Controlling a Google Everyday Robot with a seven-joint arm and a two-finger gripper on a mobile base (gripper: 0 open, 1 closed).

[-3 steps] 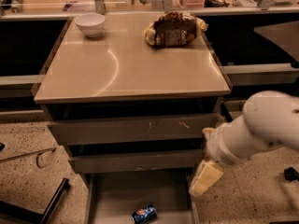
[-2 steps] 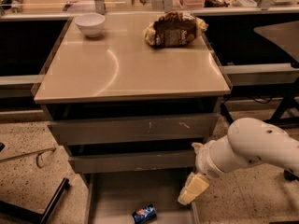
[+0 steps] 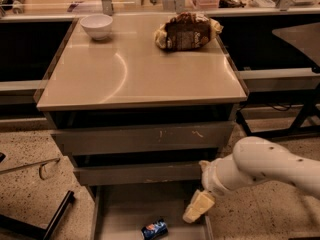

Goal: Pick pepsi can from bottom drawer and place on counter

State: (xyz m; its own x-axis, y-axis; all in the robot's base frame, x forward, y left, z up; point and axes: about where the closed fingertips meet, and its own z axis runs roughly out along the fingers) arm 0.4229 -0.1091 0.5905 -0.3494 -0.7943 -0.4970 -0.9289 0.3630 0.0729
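Bottom drawer [image 3: 125, 209]: pepsi can [image 3: 154, 229], end effector [image 3: 197, 206] nearby.

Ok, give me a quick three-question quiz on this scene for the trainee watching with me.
1. True or false: the small blue metal pepsi can lies in the open grey metal bottom drawer.
2. Fill in: the brown crinkled snack bag sits at the glossy beige counter's back ____ corner, as the camera sees it.
3. Where is the cream gripper? A) above the counter B) low over the drawer's right side, right of the can C) on the snack bag
Key: 1 true; 2 right; 3 B.
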